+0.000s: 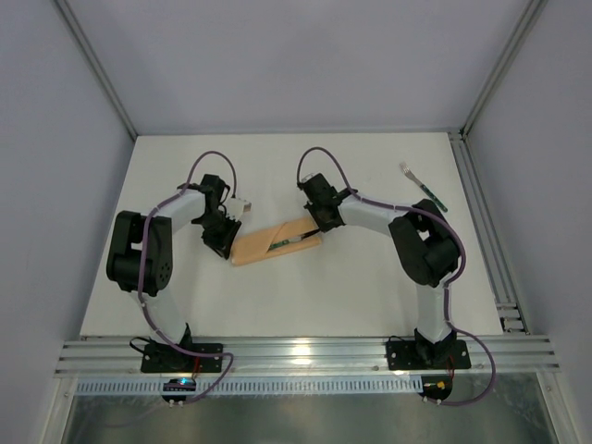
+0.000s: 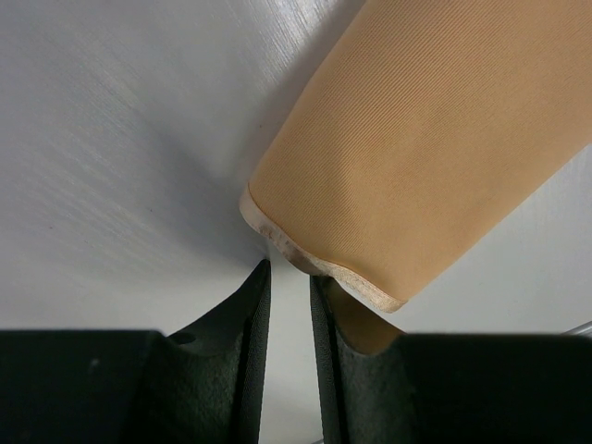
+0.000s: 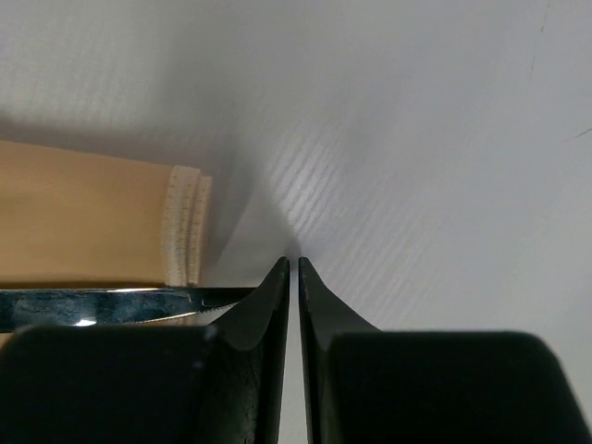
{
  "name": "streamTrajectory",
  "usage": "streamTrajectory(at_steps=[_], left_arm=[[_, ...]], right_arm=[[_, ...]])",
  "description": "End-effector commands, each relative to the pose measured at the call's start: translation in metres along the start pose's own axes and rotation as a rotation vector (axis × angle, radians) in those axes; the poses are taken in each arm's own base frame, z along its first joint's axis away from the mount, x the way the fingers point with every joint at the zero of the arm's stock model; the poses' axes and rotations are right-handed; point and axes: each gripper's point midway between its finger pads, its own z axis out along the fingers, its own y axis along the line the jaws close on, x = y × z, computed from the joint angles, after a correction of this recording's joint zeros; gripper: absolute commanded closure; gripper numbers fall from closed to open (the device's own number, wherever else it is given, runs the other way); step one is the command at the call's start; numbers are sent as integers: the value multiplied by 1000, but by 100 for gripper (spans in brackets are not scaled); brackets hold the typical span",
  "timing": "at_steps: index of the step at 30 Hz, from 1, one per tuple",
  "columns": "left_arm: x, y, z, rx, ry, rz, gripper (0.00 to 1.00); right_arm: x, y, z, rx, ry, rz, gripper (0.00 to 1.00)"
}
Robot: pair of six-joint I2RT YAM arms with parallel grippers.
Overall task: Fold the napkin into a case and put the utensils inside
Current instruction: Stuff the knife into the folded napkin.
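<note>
Cloth folded into the narrow case [image 1: 264, 248] is lying aslant near the middle of the counter [image 1: 324, 305], its left end dipping toward the near edge. The knife [image 1: 294, 241] is lying along the case's right half, green handle leftward and silver blade pointing right. The fork [image 1: 425, 188] is lying well apart, near the far right corner. The left tool [image 2: 289, 277] is sitting at the case's left end, its fingers slightly parted with bare counter showing between them. The right tool [image 3: 293, 268] is sitting at the right end just beside the blade, its fingers pressed almost together and pinching nothing visible.
</note>
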Motion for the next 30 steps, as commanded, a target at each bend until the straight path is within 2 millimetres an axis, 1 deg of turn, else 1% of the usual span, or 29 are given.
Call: streamTrajectory(at_steps=[1, 10, 16, 19, 22, 23, 25, 27, 30], left_arm=[[-5, 1, 6, 10, -30, 12, 75], [1, -1, 8, 11, -28, 15, 75], [1, -3, 8, 23, -35, 17, 75], [2, -3, 7, 21, -36, 17, 75], [5, 6, 3, 13, -30, -23, 75], [7, 16, 0, -5, -32, -58, 75], [11, 25, -6, -26, -35, -86, 75], [15, 29, -7, -31, -34, -106, 75], [15, 25, 0, 3, -26, -120, 75]], right_arm=[[9, 36, -5, -90, 23, 38, 88], [13, 54, -13, -128, 18, 77, 88], [13, 62, -14, -96, 17, 61, 88], [12, 58, -13, -58, 25, 55, 88], [18, 57, -12, -47, 44, 65, 88], [22, 56, -12, -42, 51, 68, 89], [25, 53, -13, -22, 62, 84, 89], [28, 52, -14, -15, 66, 95, 89], [29, 51, -16, 7, 63, 134, 89]])
